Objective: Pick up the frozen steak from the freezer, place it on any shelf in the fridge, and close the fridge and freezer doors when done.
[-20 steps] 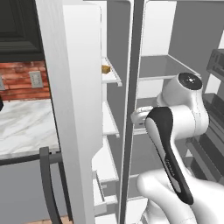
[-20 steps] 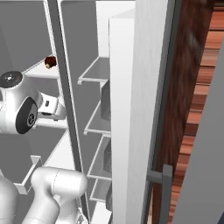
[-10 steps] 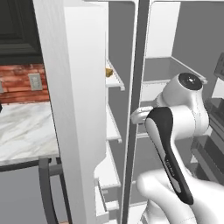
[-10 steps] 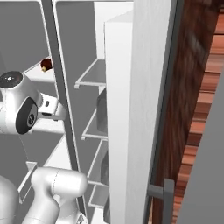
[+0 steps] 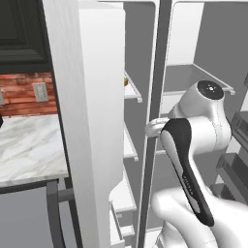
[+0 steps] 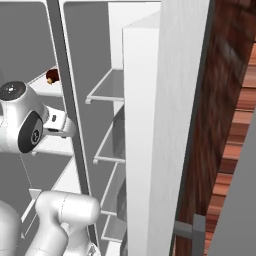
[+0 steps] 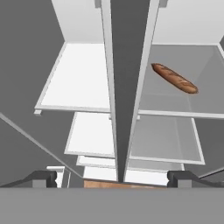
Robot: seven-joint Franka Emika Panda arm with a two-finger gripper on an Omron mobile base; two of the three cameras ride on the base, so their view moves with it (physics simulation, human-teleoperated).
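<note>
A small reddish-brown lump, apparently the frozen steak (image 6: 51, 76), lies on an upper shelf of the left compartment, the freezer. In the left base view just a sliver of the steak (image 5: 125, 82) peeks out past the open freezer door (image 5: 87, 121). The fridge door (image 6: 160, 130) stands open too. My gripper (image 7: 112, 177) is open with nothing between its fingertips (image 7: 43, 177). It hangs in front of the grey divider (image 7: 124, 87) between the two compartments, below the steak's shelf. The hand (image 5: 151, 128) sits close to that divider (image 5: 154, 97).
A brown baguette (image 7: 174, 78) lies on a grey fridge shelf (image 7: 175, 105) to the right of the divider. White freezer shelves (image 7: 83, 83) stack up on the left. A marble counter (image 5: 29, 150) and brick wall (image 5: 24, 92) lie left of the freezer door.
The whole picture has grown and shifted, so the base has driven closer to the fridge. The arm holds the same pose and the gripper stays open.
</note>
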